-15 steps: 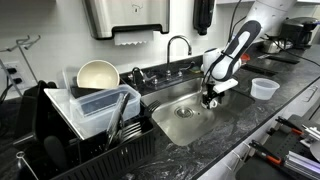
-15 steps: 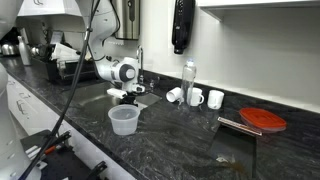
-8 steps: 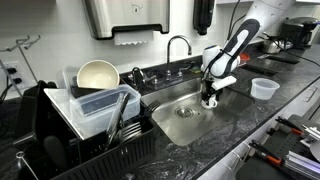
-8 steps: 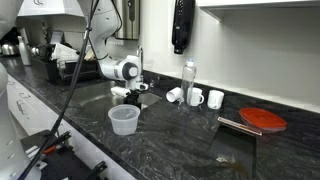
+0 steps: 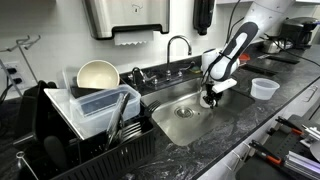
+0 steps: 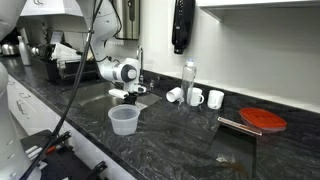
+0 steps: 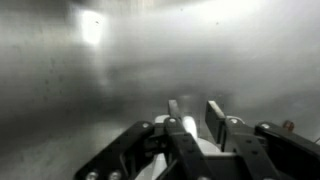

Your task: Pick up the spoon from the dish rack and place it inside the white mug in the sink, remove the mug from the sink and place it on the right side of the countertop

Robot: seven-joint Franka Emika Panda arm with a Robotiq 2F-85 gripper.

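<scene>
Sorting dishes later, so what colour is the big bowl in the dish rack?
Cream; the big bowl shows best in an exterior view.

The desk (image 5: 275,112) is glossy black with faint pale veins. The sink (image 5: 165,122) is dull silver-grey steel. The dish rack (image 5: 100,150) is black, the bowl (image 5: 97,75) cream. At the desk's back edge the mugs (image 6: 215,98) are white. The tub (image 6: 123,120) is clear, the lid (image 6: 263,120) red.
</scene>
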